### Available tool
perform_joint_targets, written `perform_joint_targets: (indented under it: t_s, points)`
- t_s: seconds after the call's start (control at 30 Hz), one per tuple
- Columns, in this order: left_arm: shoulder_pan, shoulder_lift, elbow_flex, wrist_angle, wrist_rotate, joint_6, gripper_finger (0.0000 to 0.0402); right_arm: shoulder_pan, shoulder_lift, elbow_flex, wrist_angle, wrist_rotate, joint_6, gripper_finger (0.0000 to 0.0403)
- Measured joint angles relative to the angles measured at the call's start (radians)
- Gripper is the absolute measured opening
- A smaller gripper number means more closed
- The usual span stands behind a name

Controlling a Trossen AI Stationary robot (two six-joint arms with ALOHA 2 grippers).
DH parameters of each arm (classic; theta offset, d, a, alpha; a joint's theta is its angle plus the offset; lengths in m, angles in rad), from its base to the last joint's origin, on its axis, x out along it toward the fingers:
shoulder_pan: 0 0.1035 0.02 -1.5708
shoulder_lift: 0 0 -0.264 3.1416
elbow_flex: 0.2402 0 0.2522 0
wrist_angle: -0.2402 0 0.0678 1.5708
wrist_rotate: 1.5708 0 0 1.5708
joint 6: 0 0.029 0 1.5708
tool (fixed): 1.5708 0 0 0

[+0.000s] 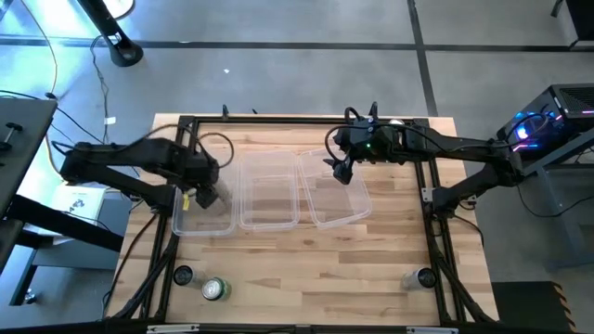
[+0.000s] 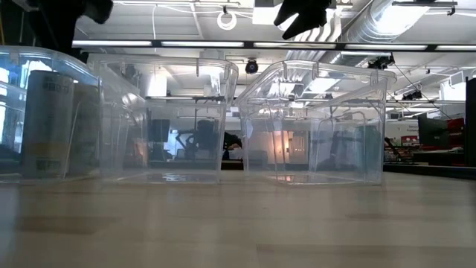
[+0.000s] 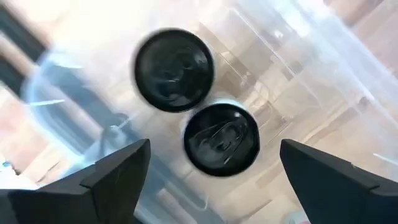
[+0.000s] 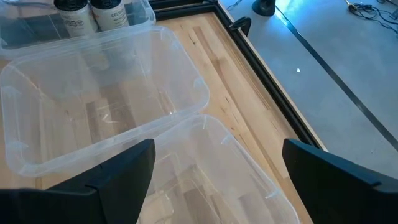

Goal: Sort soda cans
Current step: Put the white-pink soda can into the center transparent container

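Observation:
Two pale silver-white cans point(image 2: 46, 123) point(image 2: 86, 126) stand upright on the floor of the left clear tub point(image 1: 201, 223). Their tops point(image 3: 174, 70) point(image 3: 221, 138) show from above in the left wrist view. My left gripper point(image 3: 214, 147) point(image 1: 206, 195) hangs open above them and touches neither. My right gripper point(image 4: 219, 147) point(image 1: 343, 173) hovers open and empty over the right tub point(image 1: 339, 206). On the table near its near edge stand a black can point(image 1: 183, 276), a green can point(image 1: 215, 289) and a dark can point(image 1: 422, 276).
The middle tub point(image 1: 269, 199) stands between the other two, and both it and the right tub hold nothing. A black metal frame point(image 1: 306, 121) runs round the wooden table. Open tabletop lies between the tubs and the cans at the near edge.

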Motion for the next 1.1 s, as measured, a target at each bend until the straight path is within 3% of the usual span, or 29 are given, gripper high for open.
perform_joint_targets:
  t_s: [0.1, 0.2, 0.4, 0.77, 0.9, 1.1]
  points:
    - [0.001, -0.008, 0.066, 0.018, 0.039, 0.049, 0.0348, 0.0, 0.0, 0.0, 0.0, 0.0, 0.0, 0.0346]
    - [-0.044, -0.012, 0.131, 0.076, 0.196, 0.109, 0.0348, 0.0, 0.0, 0.0, -0.002, 0.0, 0.002, 0.0346]
    - [-0.274, 0.009, 0.215, 0.078, 0.296, -0.03, 0.0348, 0.0, 0.0, 0.0, -0.006, 0.0, 0.015, 0.0346]
    - [-0.856, 0.23, 0.213, 0.158, 0.204, -0.15, 0.0348, -0.018, 0.0, 0.0, -0.006, 0.013, 0.081, 0.0346]
    - [-0.963, 0.301, 0.212, 0.162, 0.19, -0.151, 0.0348, -0.031, 0.0, 0.0, -0.006, 0.023, 0.107, 0.0346]
    - [-1.025, 0.34, 0.212, 0.165, 0.071, -0.218, 0.0348, -0.045, 0.0, 0.0, -0.006, 0.043, 0.116, 0.0346]
